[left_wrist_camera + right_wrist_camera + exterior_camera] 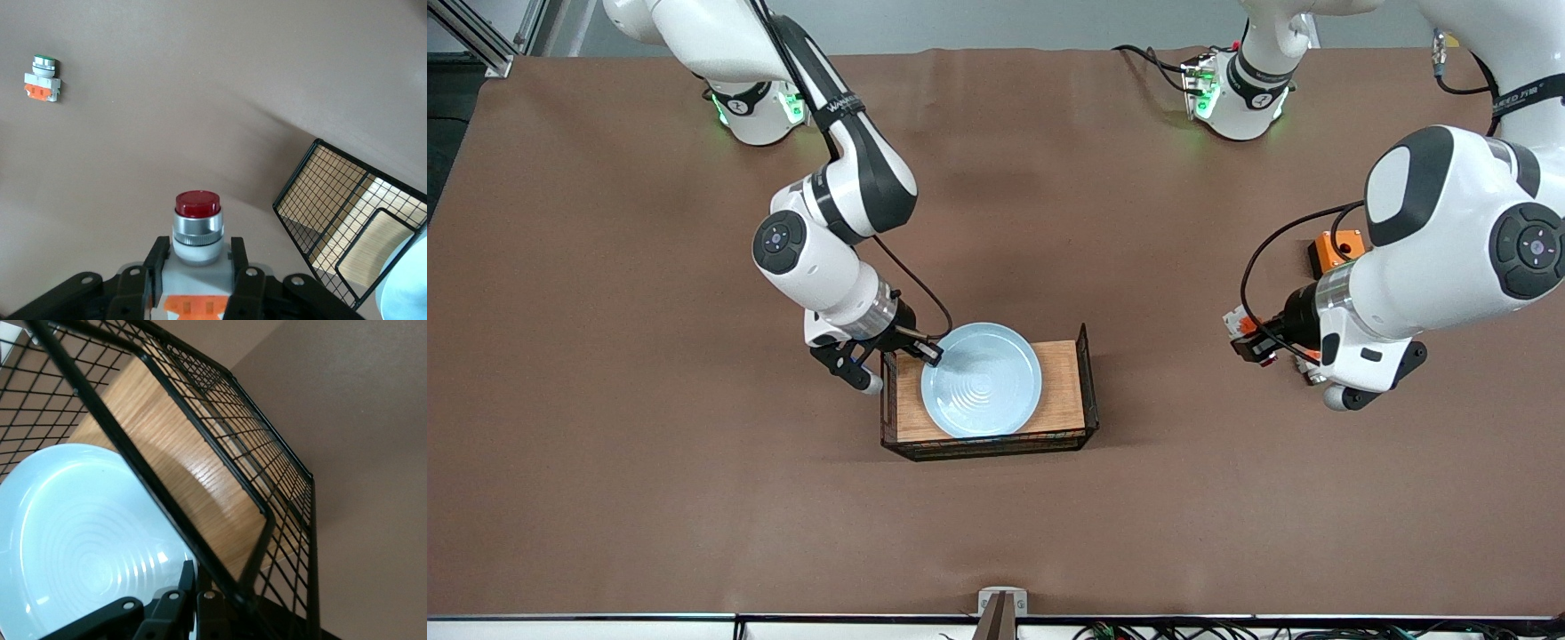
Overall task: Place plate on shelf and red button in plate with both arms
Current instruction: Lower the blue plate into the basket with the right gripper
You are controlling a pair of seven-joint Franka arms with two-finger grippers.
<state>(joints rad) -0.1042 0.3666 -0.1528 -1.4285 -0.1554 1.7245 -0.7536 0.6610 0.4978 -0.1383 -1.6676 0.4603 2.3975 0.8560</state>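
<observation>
The pale blue plate (pixel 983 380) is in the black wire basket (pixel 1089 391) over its wooden floor. My right gripper (pixel 930 350) is shut on the plate's rim at the basket's end toward the right arm. The right wrist view shows the fingers (pixel 189 581) pinching the plate (pixel 80 533). My left gripper (pixel 1254 347) is over bare table toward the left arm's end. It is shut on the red button (pixel 197 220), whose red cap points away from the gripper (pixel 197 257). The plate's edge (pixel 407 290) also shows in the left wrist view.
A similar white and orange switch (pixel 43 79) with a pale tip lies on the table near the left gripper (pixel 1234 322). An orange square box (pixel 1336 250) sits farther from the front camera, partly hidden by the left arm. The basket's wire walls (pixel 333 213) stand higher at its ends.
</observation>
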